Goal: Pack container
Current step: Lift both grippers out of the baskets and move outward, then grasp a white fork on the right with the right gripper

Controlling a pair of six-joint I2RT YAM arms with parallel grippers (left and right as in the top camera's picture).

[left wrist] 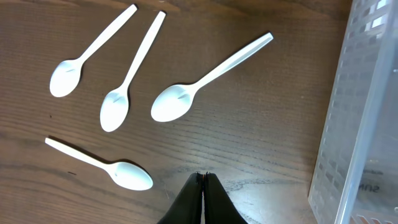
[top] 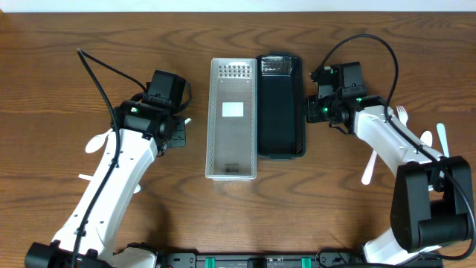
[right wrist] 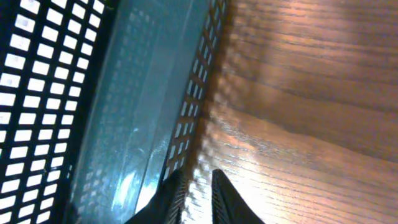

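While the left gripper (left wrist: 203, 179) hangs well above the brown desk (left wrist: 267, 155), its two fingers are pressed tight together. Nothing is between them. Four white spoons (left wrist: 177, 102) lie flat on the wood in front of it, none of them touching another. Three lie side by side with their round ends toward the gripper. The fourth spoon (left wrist: 102, 165) lies across, closest to the fingers but not touching them.

A clear box (top: 232, 119) with little holes in its walls sits in the middle of the desk. Its long side shows at the right edge of the left wrist view. A dark box (top: 281, 104) sits just beside it, on the side nearer the desk's right edge. Their long sides touch or almost touch. I see nothing inside the dark box.

At the outer long wall of the dark box is the right gripper (right wrist: 198, 180). Its fingers are a little apart, and only bare wood shows in the gap. One finger (right wrist: 171, 194) is right up against the holey wall, and I cannot tell if it touches.

Near the right edge of the desk lie a white fork (top: 401, 113) and a few more white pieces (top: 442, 138), partly hidden by the arm.
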